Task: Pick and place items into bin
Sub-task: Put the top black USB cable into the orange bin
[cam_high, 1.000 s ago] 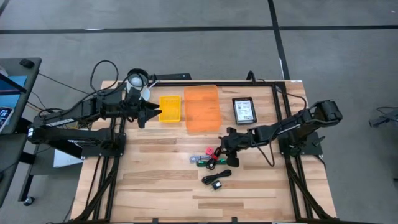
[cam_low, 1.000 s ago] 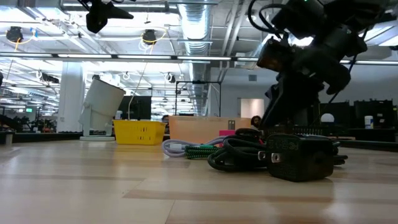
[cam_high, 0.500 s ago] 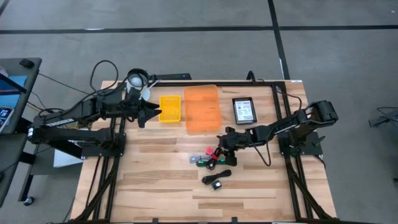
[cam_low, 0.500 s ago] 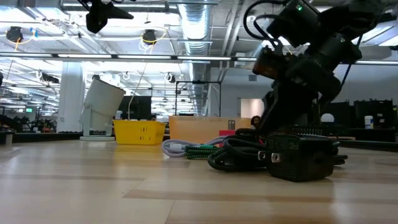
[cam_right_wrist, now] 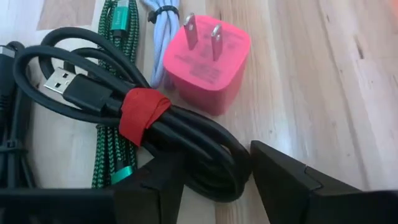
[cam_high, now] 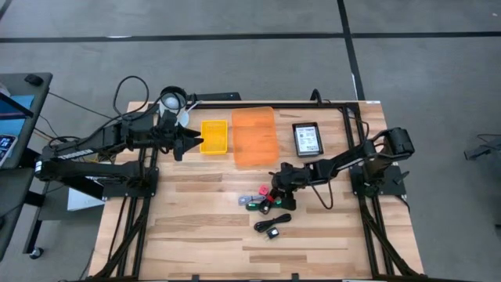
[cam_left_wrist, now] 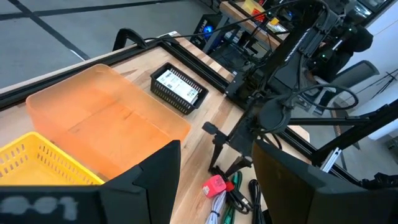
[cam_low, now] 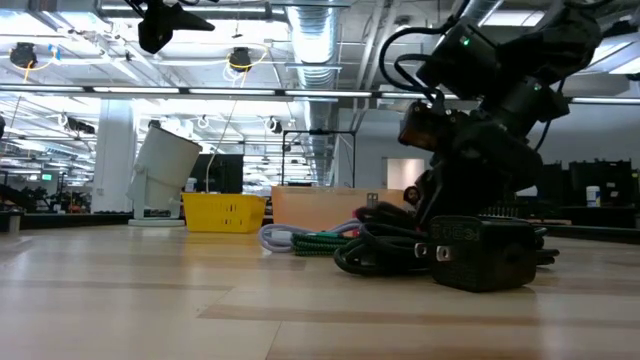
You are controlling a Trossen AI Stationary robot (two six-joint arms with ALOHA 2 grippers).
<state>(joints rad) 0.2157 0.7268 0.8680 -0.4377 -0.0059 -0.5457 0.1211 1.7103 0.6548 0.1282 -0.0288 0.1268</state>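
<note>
Your orange translucent bin (cam_high: 254, 136) sits empty mid-frame while the right gripper (cam_right_wrist: 211, 180), part-open, straddles a rubbery black cable coil (cam_right_wrist: 180, 134), gripping nothing.

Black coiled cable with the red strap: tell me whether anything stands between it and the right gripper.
Nothing visible does. The right gripper sits low over the black coiled cable with the red strap, one finger on the bare wood beside the loop. The pink plug-in charger lies beyond, not between.
</note>
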